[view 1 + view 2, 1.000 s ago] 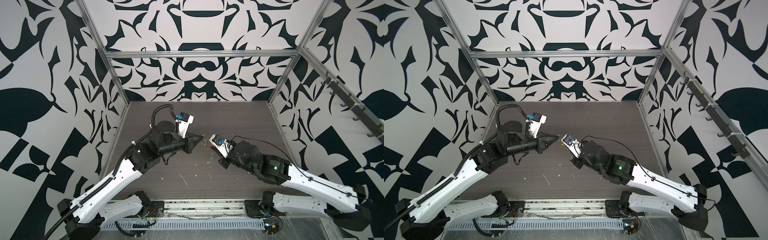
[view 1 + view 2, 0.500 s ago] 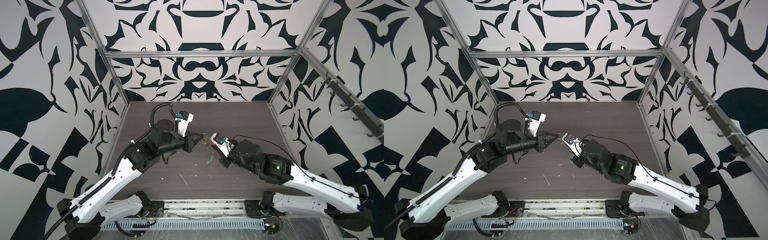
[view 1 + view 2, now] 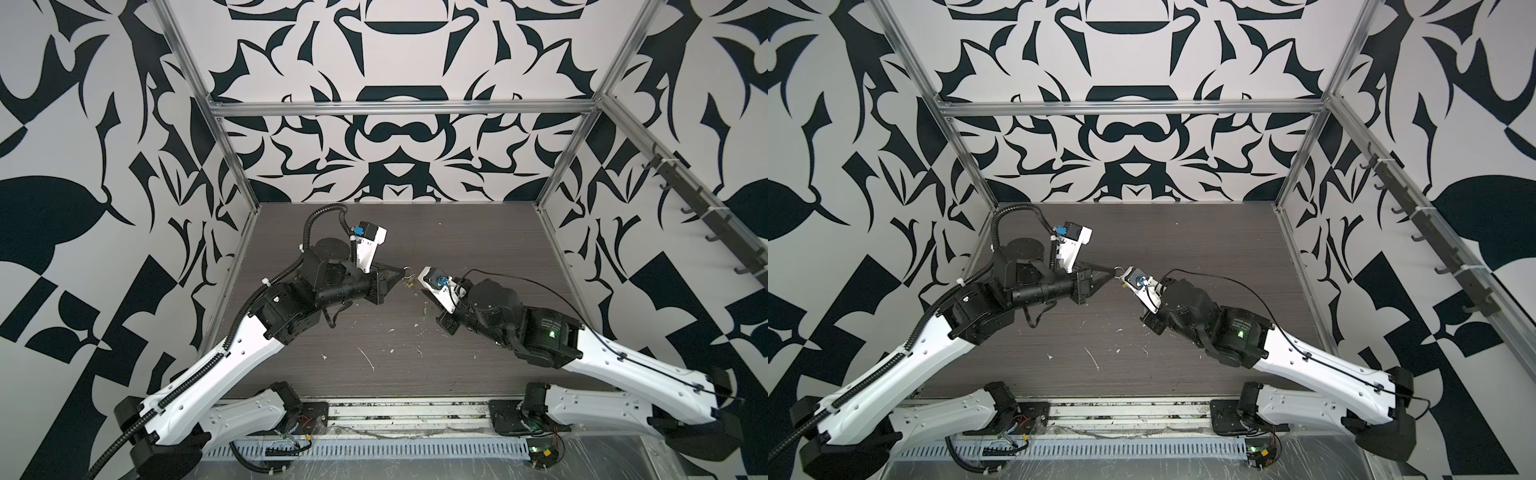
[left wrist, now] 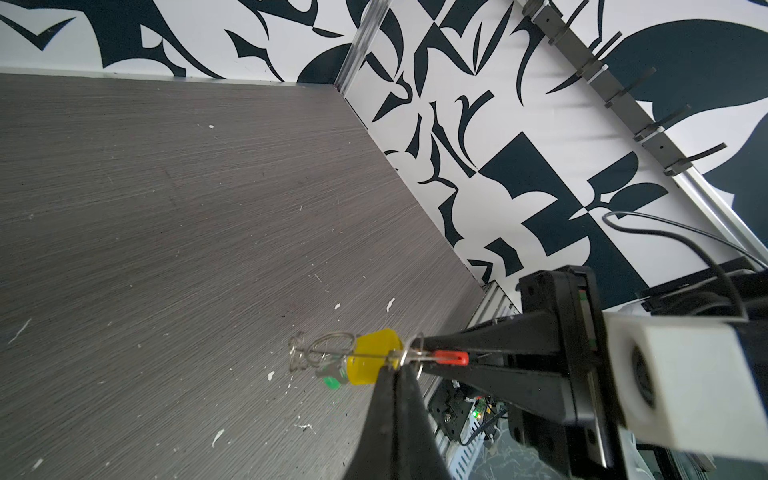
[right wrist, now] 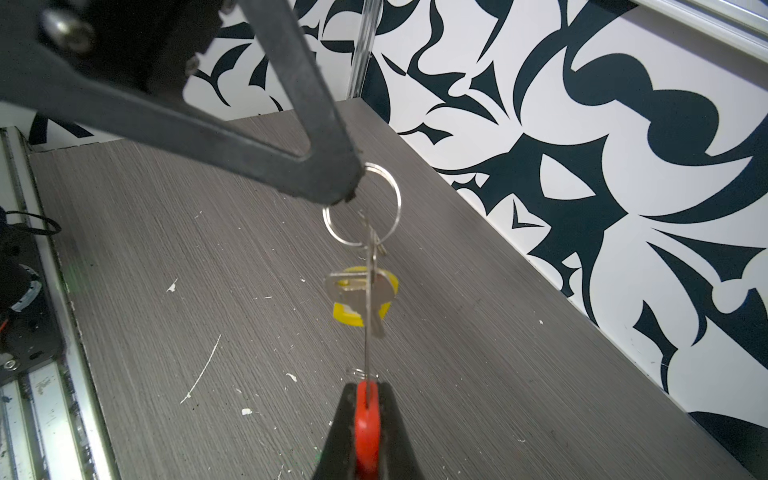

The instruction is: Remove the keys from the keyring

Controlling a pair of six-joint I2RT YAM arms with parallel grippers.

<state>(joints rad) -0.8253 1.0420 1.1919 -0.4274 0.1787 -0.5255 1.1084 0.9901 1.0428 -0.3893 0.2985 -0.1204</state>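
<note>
- The keyring hangs in the air over the middle of the table, stretched between the two grippers. From the right wrist view it is seen edge-on, as one thin straight wire.
- The red sleeve covers one end of that wire and sits between the fingers of the right gripper.
- A silver split ring sits at the other end of the wire.
- The key hangs below the split ring and beside the wire. It has a silver blade and a yellow cover on its head.
- The green tag shows only as a small blurred green patch just beside the yellow cover in the left wrist view.
- Past the yellow cover that view also shows thin wire loops, too blurred to make out.
- The right gripper is clamped on the red sleeve.
- The left gripper is clenched, with its fingertips pinching the rim of the split ring.
- In both top views the two gripper tips nearly meet, and the split ring lies between them.
- White scraps lie scattered on the table nearer the arm bases, well apart from the held items.
</note>
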